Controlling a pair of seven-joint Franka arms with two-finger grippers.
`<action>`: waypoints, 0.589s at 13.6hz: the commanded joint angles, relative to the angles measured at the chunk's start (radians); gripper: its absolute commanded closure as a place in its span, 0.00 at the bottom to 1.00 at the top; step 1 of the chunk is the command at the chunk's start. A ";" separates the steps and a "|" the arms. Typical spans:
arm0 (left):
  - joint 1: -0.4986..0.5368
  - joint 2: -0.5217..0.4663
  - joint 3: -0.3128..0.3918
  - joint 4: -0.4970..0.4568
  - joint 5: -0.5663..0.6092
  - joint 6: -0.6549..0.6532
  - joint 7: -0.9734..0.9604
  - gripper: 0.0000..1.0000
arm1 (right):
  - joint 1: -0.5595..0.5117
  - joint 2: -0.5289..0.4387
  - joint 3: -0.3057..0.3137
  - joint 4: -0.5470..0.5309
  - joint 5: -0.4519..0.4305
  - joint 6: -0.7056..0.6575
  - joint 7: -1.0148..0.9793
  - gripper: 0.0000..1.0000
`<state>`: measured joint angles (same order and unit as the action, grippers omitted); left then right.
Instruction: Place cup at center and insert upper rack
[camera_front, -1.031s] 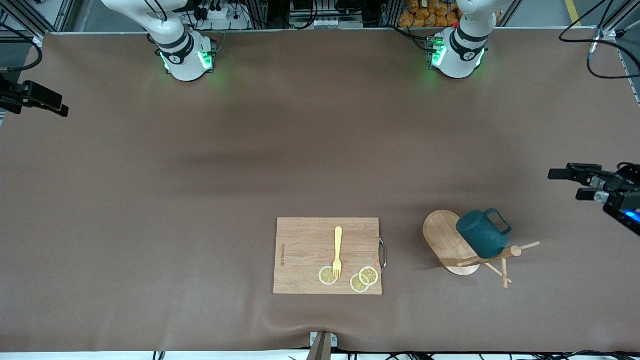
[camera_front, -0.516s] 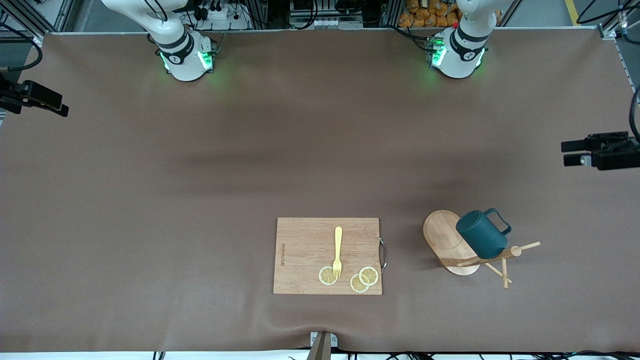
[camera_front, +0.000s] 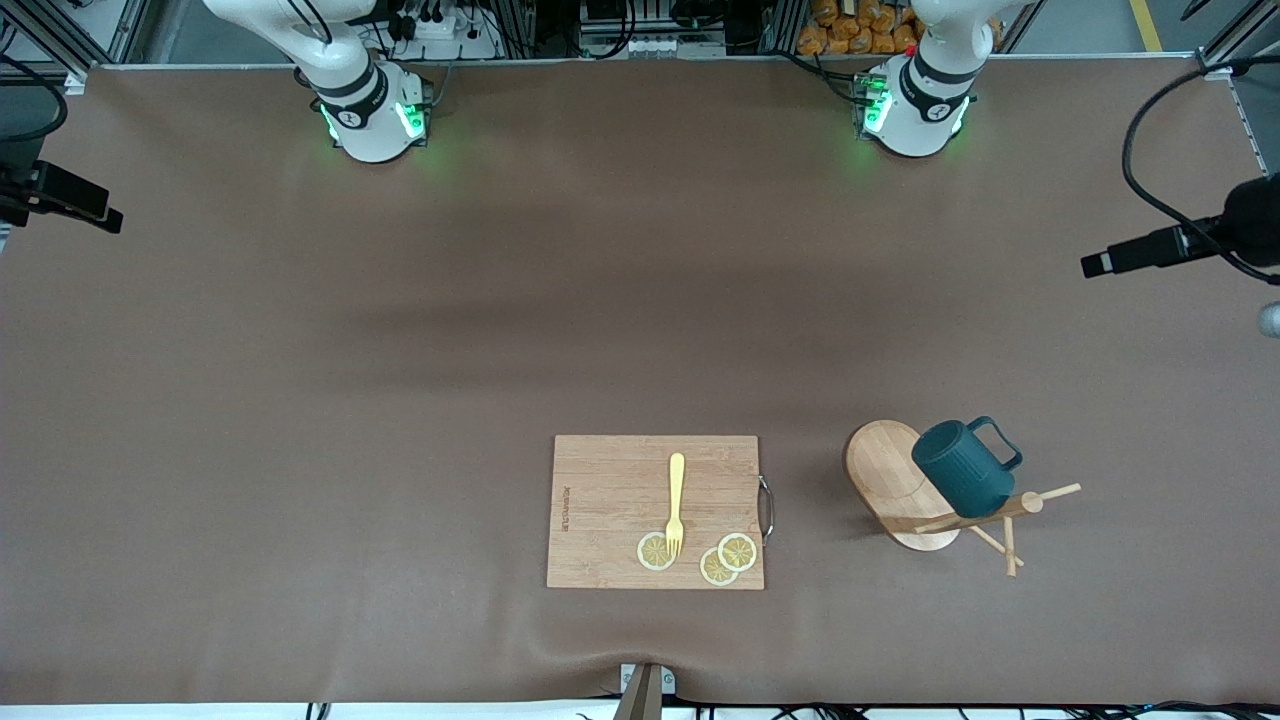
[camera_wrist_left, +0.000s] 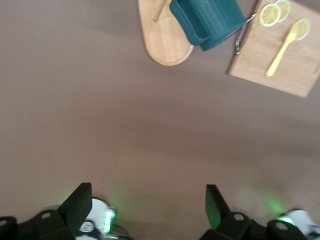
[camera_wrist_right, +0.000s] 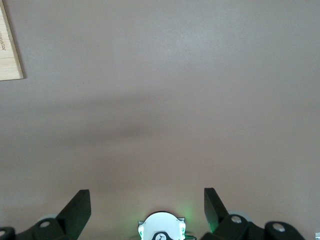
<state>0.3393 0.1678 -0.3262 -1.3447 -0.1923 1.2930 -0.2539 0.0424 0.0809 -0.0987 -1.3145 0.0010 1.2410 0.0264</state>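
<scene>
We see the cup (camera_front: 966, 468) hanging on the rack (camera_front: 915, 490), toward the left arm's end of the worktop (camera_front: 400, 380). Both claws, left (camera_wrist_left: 147, 212) and right (camera_wrist_right: 146, 212), hover wide over bare worktop.

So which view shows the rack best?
The front view: the whole rack shows, base, post and pegs, with the cup hanging on it. The left wrist view catches only part of its base and post, cut off at the frame edge. The right wrist view shows none of it.
</scene>
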 joint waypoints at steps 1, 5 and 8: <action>0.012 -0.083 -0.013 -0.079 0.051 0.022 0.061 0.00 | -0.007 -0.007 0.007 0.009 -0.010 -0.012 -0.010 0.00; 0.010 -0.116 -0.040 -0.097 0.115 0.060 0.067 0.00 | -0.007 -0.007 0.007 0.009 -0.010 -0.012 -0.013 0.00; -0.067 -0.155 -0.004 -0.178 0.189 0.165 0.067 0.00 | -0.007 -0.007 0.007 0.009 -0.006 -0.012 -0.013 0.00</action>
<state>0.3240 0.0726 -0.3557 -1.4285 -0.0646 1.3781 -0.2120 0.0425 0.0809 -0.0986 -1.3144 0.0010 1.2410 0.0262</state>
